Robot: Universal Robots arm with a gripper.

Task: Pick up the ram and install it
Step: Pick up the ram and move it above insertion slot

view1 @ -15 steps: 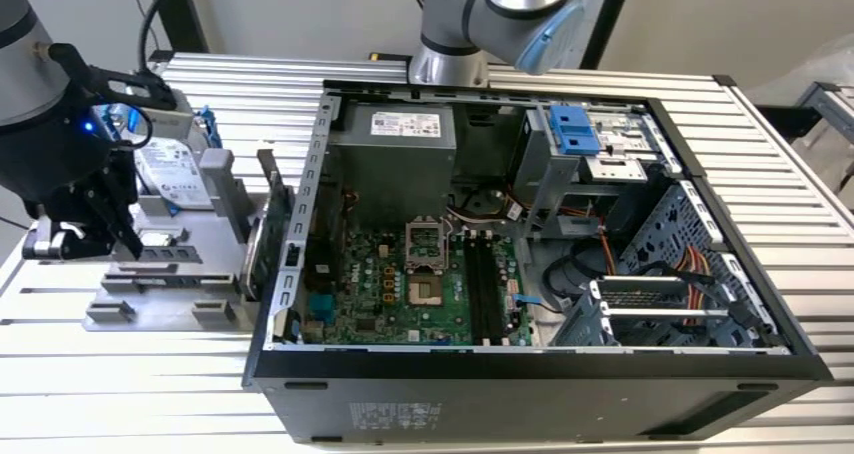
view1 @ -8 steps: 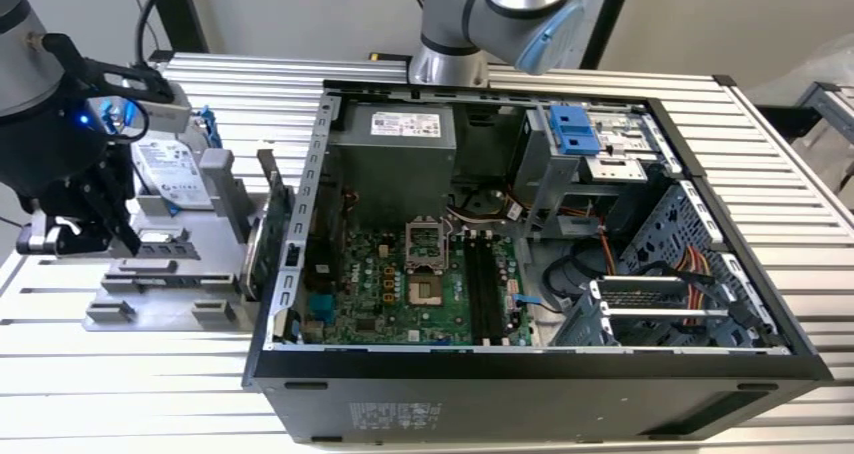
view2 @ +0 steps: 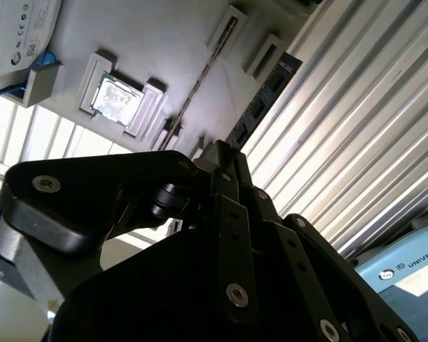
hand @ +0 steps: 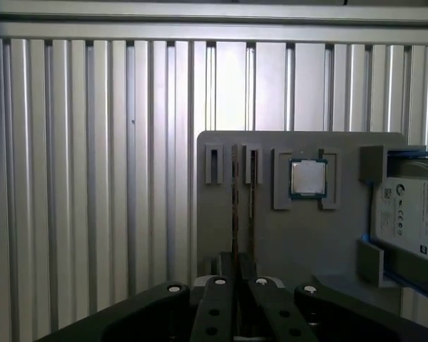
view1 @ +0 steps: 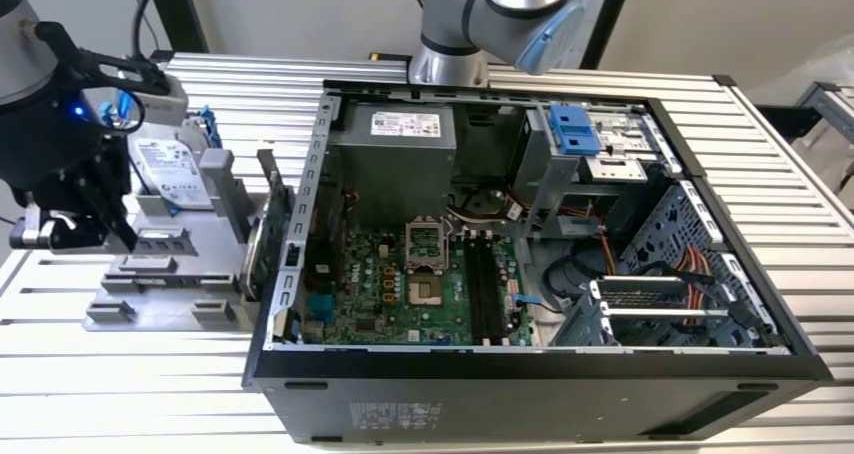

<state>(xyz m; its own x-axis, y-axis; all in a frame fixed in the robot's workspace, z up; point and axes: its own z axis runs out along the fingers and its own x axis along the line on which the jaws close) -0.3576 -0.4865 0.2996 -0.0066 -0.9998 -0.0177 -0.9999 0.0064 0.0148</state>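
At the exterior view's left, my black pincer [view1: 74,236] hung low over a flat grey plastic holding tray [view1: 114,314] that lay on the ribbed aluminium table [view1: 120,394]. In the second wrist view my pincer [view2: 225,151] was drawn in narrow, and its tips met on the near end of the ram [view2: 260,103], a long, thin, dark-green circuit-board stick with a row of black chips. The ram hung on edge above the tray [view2: 150,35], close to the tray's rim, and was lifted clear.

A small square silver processor chip [view2: 116,96] lay flat in its own pocket beside the ram. Past it rested a silver hard drive with blue rails [view1: 171,172]. Further toward the exterior view's right, a larger green card with a metal bracket [view1: 271,229] stood upright between the tray and an open black computer case [view1: 534,389]. Inside the case lay a green motherboard [view1: 387,294], well apart from the ram.
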